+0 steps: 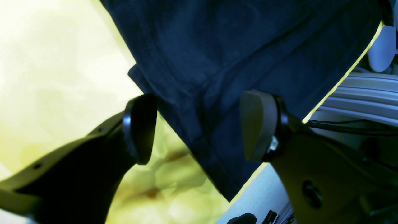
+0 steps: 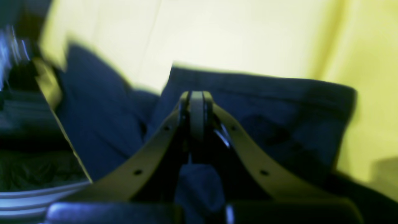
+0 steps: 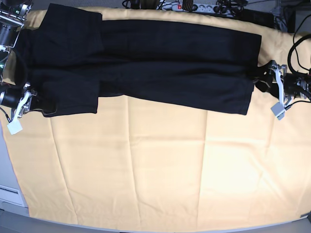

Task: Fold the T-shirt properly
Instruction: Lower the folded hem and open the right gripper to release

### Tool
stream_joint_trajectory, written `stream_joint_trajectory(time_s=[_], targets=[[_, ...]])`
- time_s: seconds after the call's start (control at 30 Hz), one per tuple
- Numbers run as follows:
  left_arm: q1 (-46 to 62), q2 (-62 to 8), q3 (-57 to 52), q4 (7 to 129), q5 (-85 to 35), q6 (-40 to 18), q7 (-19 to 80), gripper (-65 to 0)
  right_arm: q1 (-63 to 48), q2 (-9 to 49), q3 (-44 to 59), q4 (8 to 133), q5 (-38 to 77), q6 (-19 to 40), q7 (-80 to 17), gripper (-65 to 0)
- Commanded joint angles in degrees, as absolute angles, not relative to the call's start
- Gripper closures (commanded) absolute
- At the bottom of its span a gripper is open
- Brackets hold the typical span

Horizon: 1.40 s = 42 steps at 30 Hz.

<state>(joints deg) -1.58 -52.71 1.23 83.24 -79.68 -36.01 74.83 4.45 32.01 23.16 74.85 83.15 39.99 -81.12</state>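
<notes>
Base view shows me one black T-shirt (image 3: 146, 68) with no writing on it. It lies long from side to side across the far part of one yellow cloth (image 3: 160, 165). My right gripper (image 3: 30, 103) is pressed together, empty above the shirt's one end. My left gripper (image 3: 273, 82) is spread wide by the other end.

Left gripper (image 1: 199, 124): dark curved fingers (image 1: 140, 129), rounded pads, one tan, silver bolt, screw holes. Right gripper (image 2: 196, 102): olive-dark arms with holes. White tags, black cables at both wrists.
</notes>
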Motion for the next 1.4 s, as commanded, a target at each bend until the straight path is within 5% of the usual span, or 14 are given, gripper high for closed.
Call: stream_joint_trajectory(time_s=[0.0, 0.13, 0.3, 0.77, 0.9, 1.03, 1.37], targets=[[-2.55, -54.28, 0.58, 83.88, -80.84, -35.97, 74.56, -43.4, 5.54, 33.5, 23.62, 76.05, 85.0, 40.0, -79.37, -4.3], [-2.55, -54.28, 0.58, 83.88, -80.84, -35.97, 74.56, -43.4, 5.54, 33.28, 23.59, 75.7, 70.0, 40.0, -70.39, -36.0], [-2.55, -54.28, 0.58, 83.88, -80.86, -35.97, 74.56, -43.4, 5.23, 32.05, 23.51, 75.48, 55.79, 36.03, -62.11, -36.4], [-2.55, -54.28, 0.58, 83.88, -80.84, -35.99, 74.56, -43.4, 5.26, 31.75, 14.96, 69.1, 55.09, 35.83, -58.54, -36.4], [-2.55, -54.28, 0.58, 83.88, -80.82, -35.99, 74.56, -43.4, 5.39, 31.77, 14.98, 69.1, 57.17, 38.59, -59.33, -30.5], [-2.55, -54.28, 0.58, 83.88, -80.84, -35.99, 74.54, -43.4, 5.39, 31.81, 15.0, 69.12, 57.17, 39.03, -59.81, 0.0], [-2.55, -54.28, 0.58, 83.88, -80.84, -35.99, 74.56, -43.4, 5.39, 34.33, 18.7, 73.91, 73.03, 40.0, -65.12, 0.0]])
